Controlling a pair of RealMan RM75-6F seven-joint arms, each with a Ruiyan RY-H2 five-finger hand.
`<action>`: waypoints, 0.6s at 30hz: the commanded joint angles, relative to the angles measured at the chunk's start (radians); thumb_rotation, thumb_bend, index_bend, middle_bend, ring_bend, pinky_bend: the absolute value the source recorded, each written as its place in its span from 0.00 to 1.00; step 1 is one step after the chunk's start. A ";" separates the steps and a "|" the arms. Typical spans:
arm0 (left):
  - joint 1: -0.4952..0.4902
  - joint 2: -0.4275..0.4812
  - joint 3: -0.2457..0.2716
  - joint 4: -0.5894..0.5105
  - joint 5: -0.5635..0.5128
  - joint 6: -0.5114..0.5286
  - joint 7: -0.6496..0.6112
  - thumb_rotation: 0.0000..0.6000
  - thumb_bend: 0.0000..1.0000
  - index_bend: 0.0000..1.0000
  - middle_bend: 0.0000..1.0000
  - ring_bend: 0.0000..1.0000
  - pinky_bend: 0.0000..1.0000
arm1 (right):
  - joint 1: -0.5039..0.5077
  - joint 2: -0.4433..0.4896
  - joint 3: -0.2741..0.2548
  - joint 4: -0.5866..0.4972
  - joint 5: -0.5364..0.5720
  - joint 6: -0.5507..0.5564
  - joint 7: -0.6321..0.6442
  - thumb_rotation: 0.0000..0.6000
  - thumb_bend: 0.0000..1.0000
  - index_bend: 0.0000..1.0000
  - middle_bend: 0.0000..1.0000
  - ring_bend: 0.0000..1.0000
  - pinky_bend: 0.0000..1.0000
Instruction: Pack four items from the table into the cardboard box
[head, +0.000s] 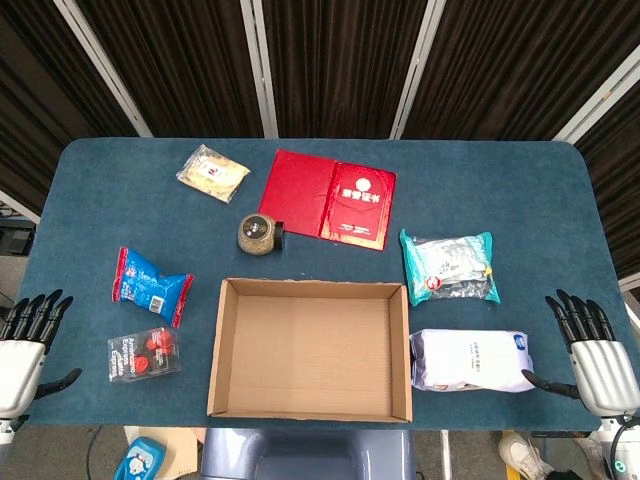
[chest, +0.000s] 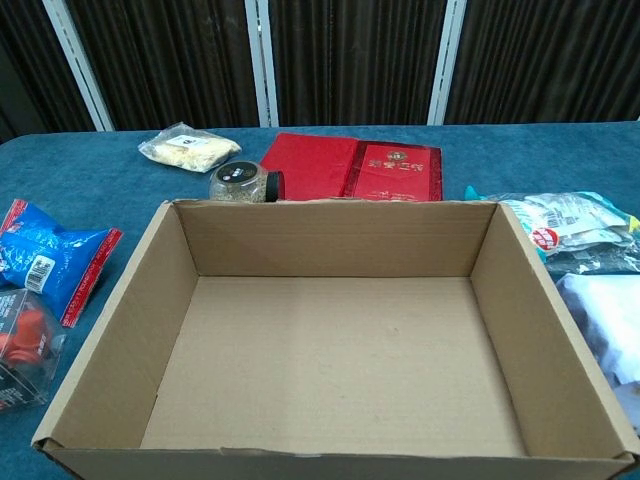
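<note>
- The box (head: 309, 348) is seen open and empty at the near middle of the table (head: 560, 200); nothing is packed yet, so the first pick is judged to be the step in hand.
- The left hand (head: 22, 355) is held at the near left table edge, fingers spread, holding nothing.
- The right hand (head: 592, 355) is held at the near right edge, likewise spread and empty.
- The white bag (head: 470, 360) lies just beside the box's right wall and nearest the right hand; it is best taken first, gripped across its middle so that it does not sag.
- The teal pack (head: 449, 266) lies just beyond it and is suited to the same hand next.
- For the left hand, the clear pack (head: 143, 354) and the blue pouch (head: 151, 285) are near, left of the box.
- Each item is best lifted clear of the box wall before being lowered, since a drag across the rim could shift the box.
- The jar (head: 258, 234), the red booklet (head: 332, 197) and the yellow packet (head: 212, 172) lie beyond the box and call for a longer reach; they are better left.
</note>
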 joint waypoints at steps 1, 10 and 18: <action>0.000 0.012 0.008 -0.035 -0.009 -0.020 0.040 1.00 0.04 0.00 0.00 0.00 0.00 | 0.000 0.001 0.000 -0.001 -0.002 0.002 0.000 1.00 0.03 0.00 0.00 0.00 0.00; -0.024 0.069 0.028 -0.250 -0.151 -0.159 0.244 1.00 0.03 0.05 0.00 0.03 0.05 | 0.007 -0.005 -0.006 -0.003 -0.016 -0.006 -0.018 1.00 0.03 0.00 0.00 0.00 0.00; -0.074 0.008 0.008 -0.322 -0.286 -0.246 0.422 1.00 0.03 0.09 0.00 0.08 0.08 | 0.011 -0.006 -0.009 -0.001 -0.028 -0.007 -0.017 1.00 0.03 0.00 0.00 0.00 0.00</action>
